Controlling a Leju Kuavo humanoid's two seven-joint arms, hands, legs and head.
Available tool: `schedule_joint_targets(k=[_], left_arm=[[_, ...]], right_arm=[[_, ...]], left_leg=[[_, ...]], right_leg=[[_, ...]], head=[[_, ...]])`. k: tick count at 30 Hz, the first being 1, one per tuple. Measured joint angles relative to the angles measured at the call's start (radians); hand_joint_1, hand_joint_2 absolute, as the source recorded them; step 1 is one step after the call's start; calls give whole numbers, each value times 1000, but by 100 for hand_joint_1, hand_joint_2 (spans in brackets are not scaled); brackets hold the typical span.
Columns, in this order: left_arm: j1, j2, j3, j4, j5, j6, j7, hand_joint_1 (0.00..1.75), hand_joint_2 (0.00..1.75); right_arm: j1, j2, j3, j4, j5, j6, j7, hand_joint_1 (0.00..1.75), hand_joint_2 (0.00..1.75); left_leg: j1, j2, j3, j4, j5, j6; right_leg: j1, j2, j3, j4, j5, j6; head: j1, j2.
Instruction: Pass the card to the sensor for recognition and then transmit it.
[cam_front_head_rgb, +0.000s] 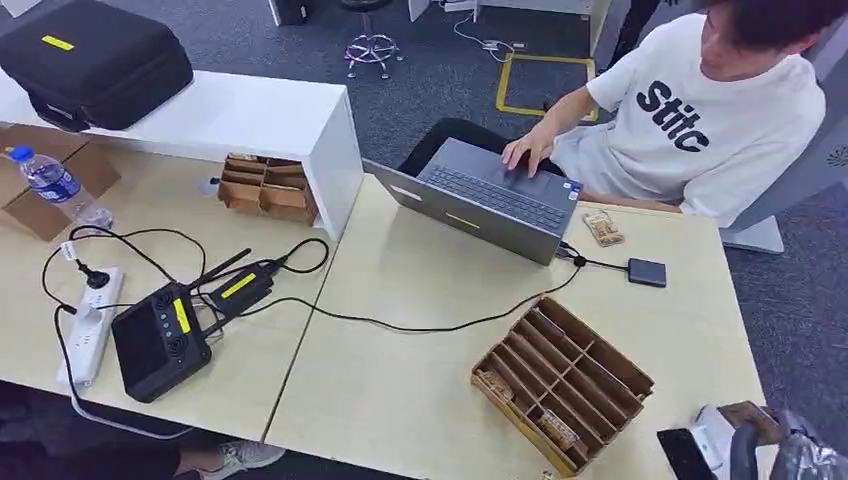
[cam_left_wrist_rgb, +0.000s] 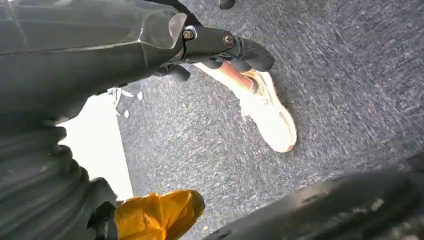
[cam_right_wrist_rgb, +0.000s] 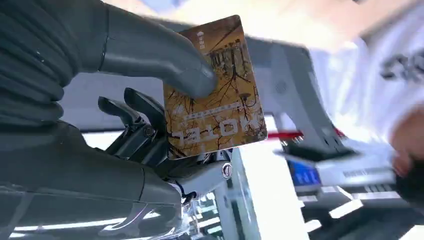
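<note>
My right hand (cam_right_wrist_rgb: 150, 125) pinches a brown and gold card (cam_right_wrist_rgb: 215, 95) printed "HOTEL", with the thick thumb pressed on its face and the darker fingers behind it. In the head view that hand (cam_front_head_rgb: 775, 450) is at the bottom right corner, off the table's near right edge, with a brown bit of the card (cam_front_head_rgb: 745, 415) showing. The sensor (cam_front_head_rgb: 647, 272), a small black square box, lies on the table right of the laptop (cam_front_head_rgb: 490, 198) and is cabled to it, well ahead of the hand. My left hand (cam_left_wrist_rgb: 220, 47) hangs over the carpet and holds nothing.
A wooden slotted tray (cam_front_head_rgb: 562, 378) holding a few cards stands to the left of my right hand. A person in a white shirt (cam_front_head_rgb: 710, 110) types at the laptop. Another card (cam_front_head_rgb: 603, 228) lies beside it. A black controller (cam_front_head_rgb: 160, 340), cables and a power strip (cam_front_head_rgb: 88, 325) lie on the left.
</note>
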Motion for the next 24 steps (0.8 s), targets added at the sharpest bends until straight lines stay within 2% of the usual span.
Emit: schedule_joint_targets(k=[2, 4, 7, 12, 14, 17, 19, 21, 24], left_arm=[[0, 0, 1, 0, 3, 2, 1, 0, 175], [1, 0, 2, 0, -5, -5, 2, 0, 175], [1, 0, 4, 0, -13, -24, 0, 0, 175], [2, 0, 8, 0, -15, -41, -4, 0, 175], [2, 0, 8, -1, -15, -52, -9, 0, 175], [1, 5, 5, -1, -15, -67, -11, 0, 175], [-2, 9, -4, -1, -15, -69, -12, 0, 175], [-10, 12, -16, -1, -15, -68, -13, 0, 175], [-22, 16, -24, 0, -15, -66, -13, 0, 175]], right_arm=[[11, -19, 58, -78, -6, -10, 33, 175, 175], [0, -61, 122, -139, 2, -24, 89, 175, 175], [-75, -136, 192, -174, 13, -14, 160, 175, 175], [-170, -221, 238, -182, 30, 9, 198, 175, 175], [-241, -247, 247, -171, 42, 51, 228, 175, 175], [-399, -286, 276, -105, 92, 158, 268, 175, 175], [-517, -311, 313, -16, 180, 205, 302, 175, 175], [-626, -329, 352, 91, 241, 216, 322, 175, 175], [-722, -346, 391, 210, 258, 208, 334, 175, 175]], left_leg=[[0, 0, 0, 0, 0, 0], [0, 1, 0, 0, 0, 0], [0, 3, 0, 0, 0, 0], [-1, 2, 0, 1, 0, 1], [0, 5, 0, 1, 0, 1], [0, 7, 1, 1, 1, 1], [0, 7, 1, 1, 3, 2], [0, 6, 1, 1, 5, 2], [0, 2, 0, 1, 5, 2]], right_leg=[[0, 0, 0, 0, 0, 0], [0, 1, 0, 0, 0, 0], [0, 3, 0, 0, 1, 1], [0, 2, 1, 0, 2, 2], [0, 4, 1, 0, 3, 2], [0, 7, 1, 1, 4, 1], [0, 7, 0, 1, 5, 1], [0, 6, 0, 1, 6, 1], [0, 3, 0, 1, 6, 1]], head=[[0, 0], [0, 0], [0, 0], [0, 0], [0, 0], [0, 0], [0, 0], [0, 0], [0, 0]])
